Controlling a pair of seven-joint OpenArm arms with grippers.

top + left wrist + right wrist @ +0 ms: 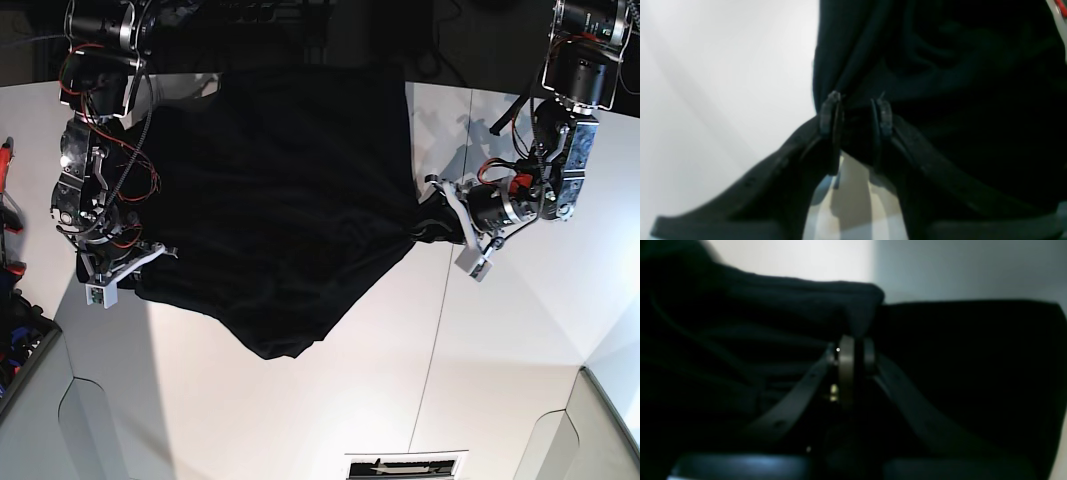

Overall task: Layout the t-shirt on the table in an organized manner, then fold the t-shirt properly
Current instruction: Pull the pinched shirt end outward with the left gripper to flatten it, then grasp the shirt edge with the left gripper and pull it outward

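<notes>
Left wrist view: the left pincer point(857, 113) is part open at the edge of the black shirt point(940, 83), cloth rising beyond its tips, white surface point(723, 100) off to one side.

Right wrist view: the right pincer point(855, 355) is pressed together on a shirt edge.

Base view: the shirt is held by the right pincer only, wrinkled. A thin pinch could slip under tension, dropping a corner. No readable writing shows.

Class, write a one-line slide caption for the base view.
The right gripper pinches the black t-shirt over the white table, the left part open at its edge.
</notes>
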